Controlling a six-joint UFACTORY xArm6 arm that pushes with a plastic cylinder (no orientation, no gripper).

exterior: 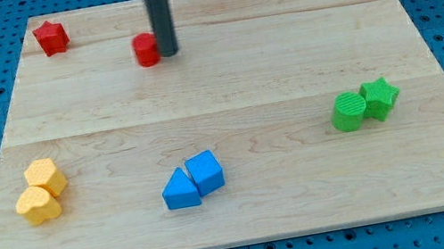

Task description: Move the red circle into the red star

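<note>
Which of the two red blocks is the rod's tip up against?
The red circle: my tip sits right at its side toward the view's right. The red star lies apart, near the board's top-left corner.

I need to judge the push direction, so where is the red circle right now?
The red circle sits near the view's top, left of centre, touching the left side of my tip, with the red star farther toward the view's top left.

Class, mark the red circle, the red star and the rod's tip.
red circle point(145, 49), camera view, its top face.
red star point(51, 37), camera view, its centre.
my tip point(168, 53), camera view, rod's very end, beside the circle's right.
</note>
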